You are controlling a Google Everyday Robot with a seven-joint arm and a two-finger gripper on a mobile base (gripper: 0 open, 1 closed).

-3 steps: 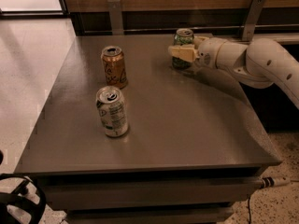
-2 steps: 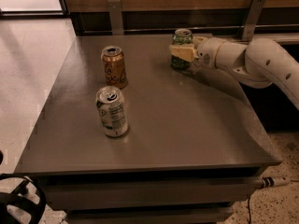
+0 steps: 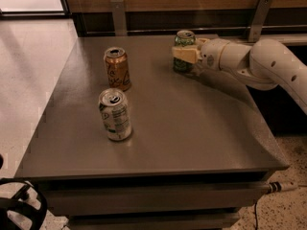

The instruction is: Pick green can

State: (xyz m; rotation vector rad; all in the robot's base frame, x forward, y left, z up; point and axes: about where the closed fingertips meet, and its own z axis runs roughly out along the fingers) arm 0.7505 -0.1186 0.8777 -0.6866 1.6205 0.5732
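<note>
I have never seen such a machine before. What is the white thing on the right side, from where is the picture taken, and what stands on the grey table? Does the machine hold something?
The white thing is the arm of a robot. Its body is outside the picture. At the end of the arm sits the gripper, the part that takes hold of things.

There is only one camera. It looks down on the table from the near side. Where it is mounted does not show.

Three drink cans stand upright on the table: a green can at the far side, an orange-brown can to the left of it, and a white can nearer to the camera.

The gripper is at the green can and reaches around it. The can appears to stand on the table. Whether the gripper already squeezes it cannot be seen.
</note>
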